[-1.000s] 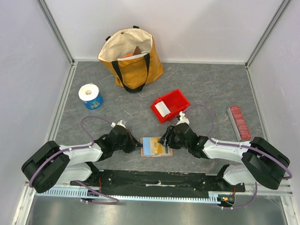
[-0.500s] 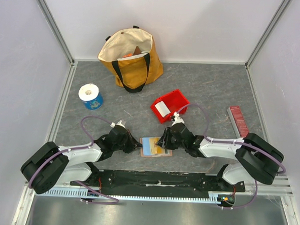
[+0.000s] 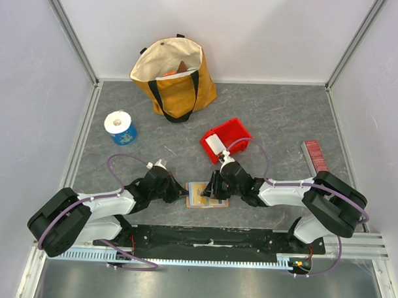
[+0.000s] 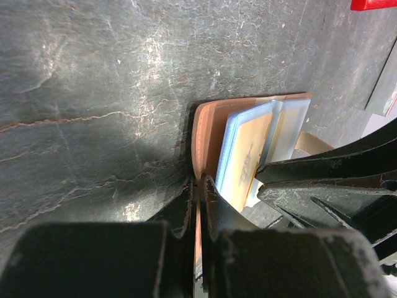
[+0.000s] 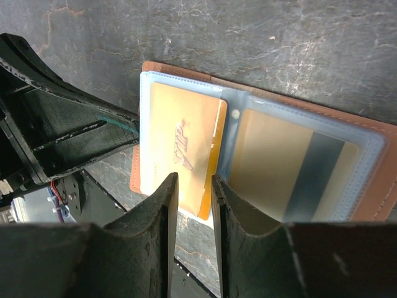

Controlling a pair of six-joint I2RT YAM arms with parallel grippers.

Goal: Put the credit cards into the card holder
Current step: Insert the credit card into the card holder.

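The tan card holder [image 3: 207, 196] lies open on the table between the arms. My left gripper [image 3: 184, 193] is shut on its left edge, as the left wrist view shows [image 4: 198, 183], with the holder [image 4: 208, 127] lying ahead of it. In the right wrist view a yellowish card [image 5: 180, 143] sticks partly out of the holder's left clear sleeve, and a second card [image 5: 291, 167] sits in the right sleeve. My right gripper [image 5: 193, 180] hovers over the yellowish card's protruding edge, its jaws a narrow gap apart and holding nothing. A white card [image 3: 214, 143] lies in the red bin.
The red bin [image 3: 233, 132] stands just behind the holder. A dark-red ribbed bar [image 3: 316, 161] lies at the right. A yellow tote bag [image 3: 175, 76] stands at the back and a blue-and-white roll [image 3: 120, 128] at the left.
My right gripper has moved left over the card holder, up to the left sleeve. The left gripper has kept its hold on the holder's edge.
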